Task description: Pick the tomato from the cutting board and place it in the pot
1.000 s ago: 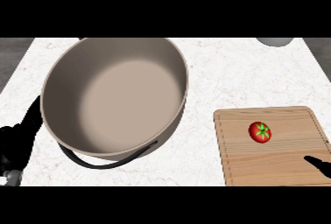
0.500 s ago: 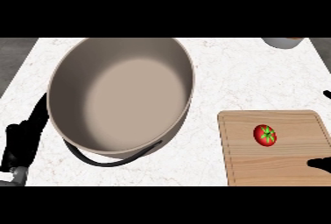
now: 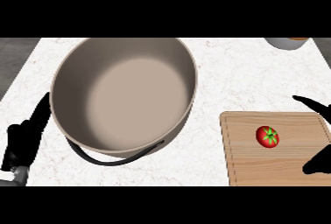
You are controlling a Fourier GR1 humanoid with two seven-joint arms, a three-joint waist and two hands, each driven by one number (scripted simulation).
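Right hand (image 3: pixel 318 162): enters at the right edge of the head view, spread wide, holding nothing. One dark finger (image 3: pixel 311 104) shows above the board's top right corner; the other dark part lies over the board's lower right area. Neither part touches the tomato; the tomato sits to the left of them, apart from both.

Tomato (image 3: pixel 268 136): red, with a green stem star on top, resting just left of the middle of the cutting board (image 3: pixel 249 162), nearer its upper edge.

Cutting board: pale wood with a routed groove inside its rim, lying flat on the surface (image 3: pixel 233 78) at lower right; its right side runs out of view.

Pot (image 3: pixel 123 94): large, beige, oval as seen from above, nothing visible inside; a black bail handle (image 3: pixel 110 158) hangs at its near side. Stands left of the board, apart from it.

Left hand (image 3: pixel 24 135): at the left edge, just beside the pot's outer wall, fingers straight and pointing up, resting, holding nothing.

Surface: white, marbled; a grey-rimmed vessel (image 3: pixel 287 42) is cut off at the upper right edge.

Change from the earlier frames: the right hand now reaches further in, with a finger above the board where before only a dark tip showed at the board's lower right. The tomato keeps its place on the board. Pot and board sit lower and rightward in view.
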